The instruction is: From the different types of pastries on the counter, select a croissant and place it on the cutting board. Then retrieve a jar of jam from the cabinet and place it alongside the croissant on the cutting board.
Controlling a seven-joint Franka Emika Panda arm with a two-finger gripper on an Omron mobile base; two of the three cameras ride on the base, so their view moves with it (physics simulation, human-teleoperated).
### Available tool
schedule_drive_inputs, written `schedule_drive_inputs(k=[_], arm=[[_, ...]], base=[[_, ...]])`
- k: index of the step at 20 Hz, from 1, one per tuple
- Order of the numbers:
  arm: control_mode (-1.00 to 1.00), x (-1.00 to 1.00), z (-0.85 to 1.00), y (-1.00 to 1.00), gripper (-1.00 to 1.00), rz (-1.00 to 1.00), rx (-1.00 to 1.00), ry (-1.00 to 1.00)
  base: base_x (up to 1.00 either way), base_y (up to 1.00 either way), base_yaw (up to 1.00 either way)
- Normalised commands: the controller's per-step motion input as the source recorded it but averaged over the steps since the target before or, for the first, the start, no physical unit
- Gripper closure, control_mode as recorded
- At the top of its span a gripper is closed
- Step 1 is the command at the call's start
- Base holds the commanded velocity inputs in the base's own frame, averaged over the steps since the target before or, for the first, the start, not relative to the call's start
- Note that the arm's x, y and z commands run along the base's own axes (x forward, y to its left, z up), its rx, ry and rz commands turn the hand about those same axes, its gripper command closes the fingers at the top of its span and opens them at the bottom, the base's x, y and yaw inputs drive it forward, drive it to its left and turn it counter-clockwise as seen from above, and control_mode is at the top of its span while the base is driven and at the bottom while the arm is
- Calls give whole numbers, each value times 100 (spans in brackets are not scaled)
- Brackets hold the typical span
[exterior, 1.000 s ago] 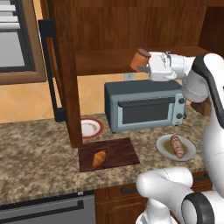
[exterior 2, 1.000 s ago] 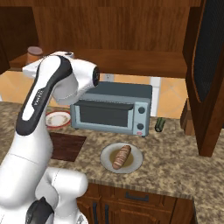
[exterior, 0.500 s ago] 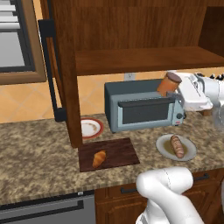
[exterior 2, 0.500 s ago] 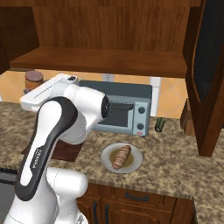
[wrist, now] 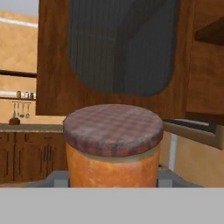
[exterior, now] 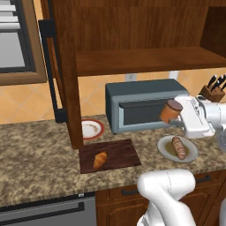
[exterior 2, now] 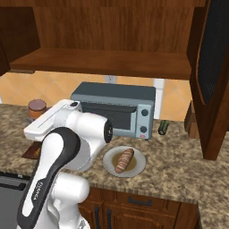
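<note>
My gripper (exterior: 177, 118) is shut on the jar of jam (exterior: 169, 110), an orange-brown jar with a dark lid, and holds it in the air in front of the grey toaster oven's right end. In the right base view the jar of jam (exterior 2: 36, 108) shows at the far left, beyond my arm. In the hand view the jar of jam (wrist: 111, 146) stands close and upright. The golden croissant (exterior: 100, 160) lies on the dark cutting board (exterior: 121, 152), down and to the left of the jar. The cabinet (exterior: 141, 59) shelf is above. The striped brown pastry (exterior: 178, 148) lies on a plate.
The grey toaster oven (exterior: 141, 106) stands at the back of the granite counter (exterior: 35, 176). A small plate (exterior: 92, 129) sits by the cabinet's side panel. A knife block (exterior: 212, 90) is at the far right. The open cabinet door (exterior 2: 214, 80) hangs on the right.
My arm has carried the jar of jam from shelf height out of the cabinet, to the right and down, to a spot in front of the toaster oven. The croissant and plates have not moved.
</note>
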Motion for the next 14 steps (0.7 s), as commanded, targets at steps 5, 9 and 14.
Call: schedule_drive_inputs(k=[5,9,14], arm=[[-100,47,-85,0,100,3,-5,9],[-100,22,-93,0,100,22,-4,-2],[-100,16,-75,6,100,19,-5,-5]], base=[[0,0,0],[0,0,0],[0,0,0]])
